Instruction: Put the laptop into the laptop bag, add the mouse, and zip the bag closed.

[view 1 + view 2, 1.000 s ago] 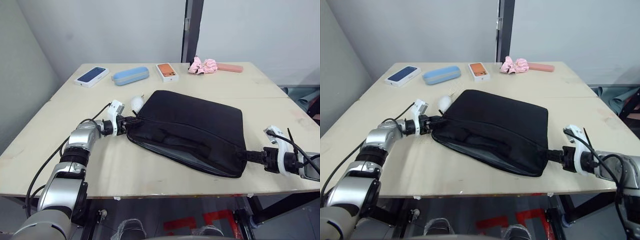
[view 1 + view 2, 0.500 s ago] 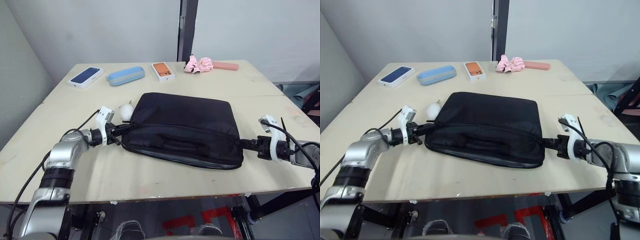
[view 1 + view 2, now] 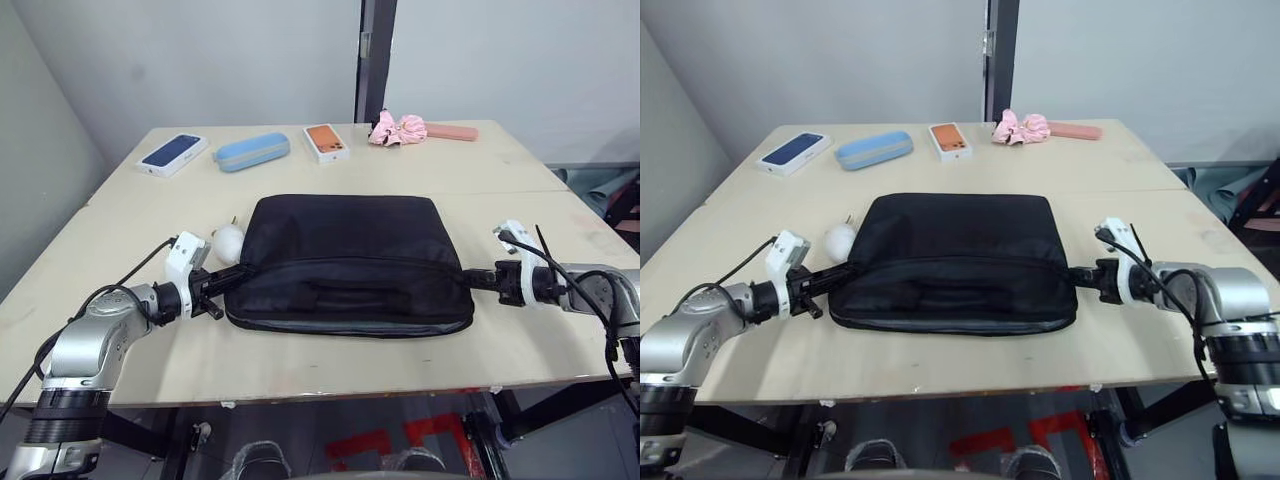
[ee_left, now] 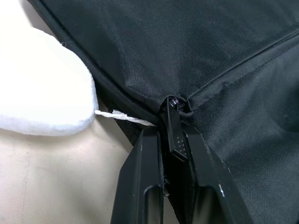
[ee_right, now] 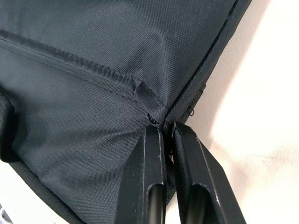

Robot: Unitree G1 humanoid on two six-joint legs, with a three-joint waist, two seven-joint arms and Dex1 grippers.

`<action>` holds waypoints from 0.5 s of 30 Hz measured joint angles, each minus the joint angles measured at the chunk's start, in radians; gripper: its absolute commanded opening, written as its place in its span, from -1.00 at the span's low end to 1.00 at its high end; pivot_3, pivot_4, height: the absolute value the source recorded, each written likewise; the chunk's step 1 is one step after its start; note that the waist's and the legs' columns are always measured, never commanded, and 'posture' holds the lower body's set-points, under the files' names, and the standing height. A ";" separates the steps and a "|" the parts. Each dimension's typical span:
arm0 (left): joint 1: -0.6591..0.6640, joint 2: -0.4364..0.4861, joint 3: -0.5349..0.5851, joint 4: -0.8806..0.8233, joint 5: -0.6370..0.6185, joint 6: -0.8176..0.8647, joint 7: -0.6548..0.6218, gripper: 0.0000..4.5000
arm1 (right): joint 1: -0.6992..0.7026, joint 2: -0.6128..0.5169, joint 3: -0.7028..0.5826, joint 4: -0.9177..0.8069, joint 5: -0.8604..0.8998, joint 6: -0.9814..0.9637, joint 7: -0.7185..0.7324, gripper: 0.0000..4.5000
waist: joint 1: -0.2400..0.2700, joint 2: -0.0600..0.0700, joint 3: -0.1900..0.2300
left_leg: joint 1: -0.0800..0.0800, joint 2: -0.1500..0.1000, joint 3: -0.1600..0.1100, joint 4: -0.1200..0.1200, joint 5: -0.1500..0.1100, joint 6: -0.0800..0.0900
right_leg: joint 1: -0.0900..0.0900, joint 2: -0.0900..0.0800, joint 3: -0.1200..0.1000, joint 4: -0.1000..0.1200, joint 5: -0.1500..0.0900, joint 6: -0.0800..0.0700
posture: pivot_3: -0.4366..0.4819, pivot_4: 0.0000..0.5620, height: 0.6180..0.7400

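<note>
Bag (image 3: 345, 255), one only, lies mid-table; left gripper (image 4: 174, 140) pinches its zipper pull (image 4: 175, 133), right gripper (image 5: 167, 135) clamps its right corner.

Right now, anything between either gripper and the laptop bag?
Nothing visible. The left gripper is pinched on the zipper pull at one end of the laptop bag; the right gripper is shut on the fabric at the opposite end.

The bag (image 3: 345, 262) lies mid-table (image 3: 300, 350), a gripper at each end: left (image 3: 232, 277), right (image 3: 473, 280). A lump (image 3: 228, 240), seemingly touching, sits at its far left corner. Behind: phone (image 3: 171, 152), case (image 3: 248, 151), box (image 3: 326, 141), pink scrunchie, slim pink case.
</note>
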State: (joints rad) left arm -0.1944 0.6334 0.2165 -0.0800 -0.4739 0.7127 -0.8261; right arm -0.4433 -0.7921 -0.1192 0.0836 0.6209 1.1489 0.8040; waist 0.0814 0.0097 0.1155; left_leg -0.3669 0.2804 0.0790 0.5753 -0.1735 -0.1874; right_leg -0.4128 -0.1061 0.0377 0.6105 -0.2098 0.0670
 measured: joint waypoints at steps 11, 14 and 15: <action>-0.002 0.001 0.001 0.020 0.003 -0.032 0.027 -0.99 | -0.043 0.033 0.026 0.052 -0.040 -0.044 0.022 -0.99 | -0.008 0.000 0.000 | 0.000 0.000 0.000 0.000 0.001 0.002 | -0.001 0.000 0.000 0.002 0.000 0.000 | -0.05 -0.47 1.00; 0.000 0.003 0.003 0.020 0.000 -0.031 0.030 -0.99 | -0.049 0.034 0.038 0.058 -0.048 -0.056 0.028 -0.99 | -0.011 0.000 0.000 | 0.000 0.000 0.000 0.000 0.001 0.002 | -0.001 0.000 0.000 0.002 0.000 0.000 | -0.05 -0.47 1.00; 0.002 0.004 0.003 0.020 -0.001 -0.032 0.030 -0.99 | -0.051 0.034 0.041 0.062 -0.052 -0.061 0.034 -0.99 | -0.012 0.000 0.000 | 0.000 0.000 0.000 0.000 0.001 0.002 | -0.001 0.000 0.000 0.002 0.000 0.000 | -0.05 -0.47 1.00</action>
State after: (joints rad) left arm -0.1929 0.6376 0.2193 -0.0603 -0.4749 0.6806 -0.7963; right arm -0.4940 -0.7583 -0.0780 0.1453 0.5691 1.0876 0.8376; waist 0.0691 0.0097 0.1155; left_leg -0.3669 0.2804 0.0789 0.5751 -0.1723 -0.1851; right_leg -0.4139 -0.1061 0.0379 0.6123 -0.2097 0.0670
